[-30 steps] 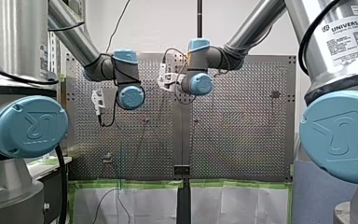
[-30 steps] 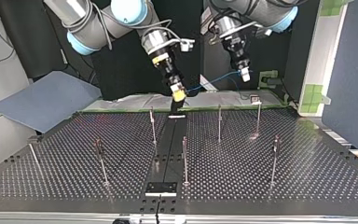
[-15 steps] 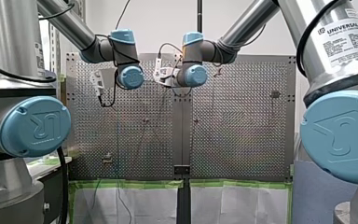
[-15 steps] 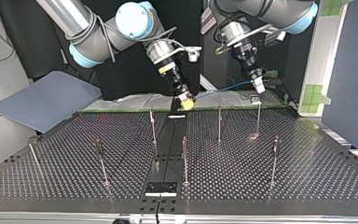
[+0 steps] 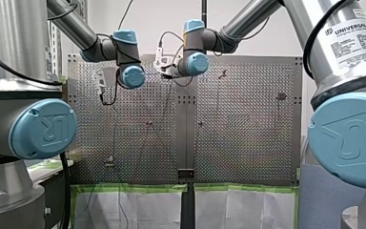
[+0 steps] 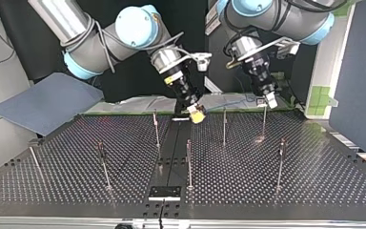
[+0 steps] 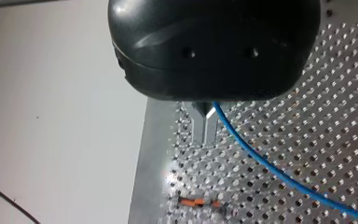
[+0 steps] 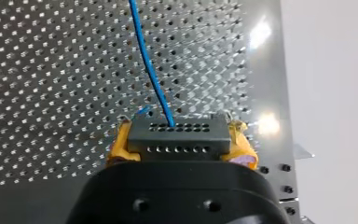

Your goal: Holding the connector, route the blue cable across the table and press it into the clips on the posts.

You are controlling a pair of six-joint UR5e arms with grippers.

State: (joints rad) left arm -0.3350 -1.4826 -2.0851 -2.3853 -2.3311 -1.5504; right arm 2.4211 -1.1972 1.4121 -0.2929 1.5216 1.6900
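Yellow-padded fingers (image 8: 242,142) of my right gripper (image 6: 198,114) clenched on a dark, hole-studded connector (image 8: 177,135), with the blue cable (image 8: 150,70) leaving its face and running out over the perforated counter (image 6: 314,181). Metal fingers (image 7: 199,128) of my left gripper (image 6: 270,100) pressed together further along the same cable, grasping it. In the top view, both grippers high over the counter's edge nearest the arms, well apart, the cable slung between them in a shallow sag. Right gripper by the counter's middle strip. Left gripper just beside the top of a thin upright post (image 6: 264,121) toward that view's right.
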